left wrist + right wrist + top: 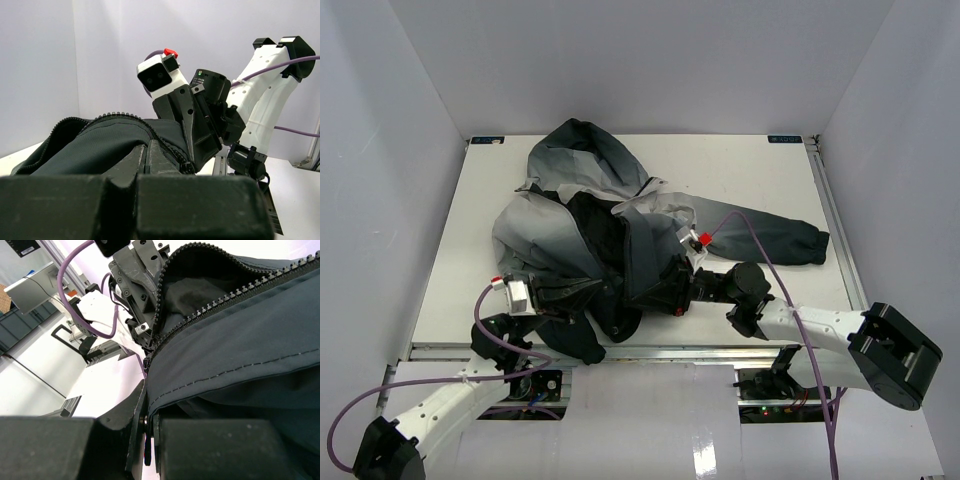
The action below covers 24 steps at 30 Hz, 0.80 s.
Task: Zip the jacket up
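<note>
I am gripping the jacket (610, 225), heaped on the desk (740, 170), with left claw (148, 152) and right claw (148, 407) both clamped at the zipper's (220, 302) foot. The zipper is running up and away from my right claw.

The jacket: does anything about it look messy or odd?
Yes. The jacket lies bunched in a heap rather than flat, one sleeve flung out to the right. Its zipper gapes open, teeth apart, where the left end effector and right end effector pinch the fabric.

Crumpled grey-to-charcoal hooded jacket (555, 235), front zipper (210, 310) open, mid-table (740, 170)
</note>
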Motion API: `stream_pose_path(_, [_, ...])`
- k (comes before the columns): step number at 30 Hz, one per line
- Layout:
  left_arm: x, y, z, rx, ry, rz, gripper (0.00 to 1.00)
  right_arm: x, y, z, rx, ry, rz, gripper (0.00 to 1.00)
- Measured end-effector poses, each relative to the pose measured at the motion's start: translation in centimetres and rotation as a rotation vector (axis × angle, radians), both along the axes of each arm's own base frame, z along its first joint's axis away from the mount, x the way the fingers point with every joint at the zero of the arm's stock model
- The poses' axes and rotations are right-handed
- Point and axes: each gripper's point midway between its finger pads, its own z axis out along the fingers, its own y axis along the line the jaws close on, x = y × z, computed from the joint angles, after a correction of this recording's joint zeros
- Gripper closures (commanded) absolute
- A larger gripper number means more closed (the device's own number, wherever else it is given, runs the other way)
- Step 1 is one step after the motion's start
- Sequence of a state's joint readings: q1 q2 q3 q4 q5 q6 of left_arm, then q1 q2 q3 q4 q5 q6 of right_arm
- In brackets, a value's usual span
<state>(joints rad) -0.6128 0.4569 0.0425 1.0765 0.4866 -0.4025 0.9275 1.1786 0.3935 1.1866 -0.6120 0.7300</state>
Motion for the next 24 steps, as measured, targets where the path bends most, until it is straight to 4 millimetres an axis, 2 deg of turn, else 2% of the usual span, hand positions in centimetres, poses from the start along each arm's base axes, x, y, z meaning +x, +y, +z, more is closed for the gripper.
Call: stream_pose_path(24, [-0.03,-0.12,0.27,-0.013,-0.005,-0.012,1.00,0.21,0.25,0.26,0.020,-0.006,-0.006,0.92])
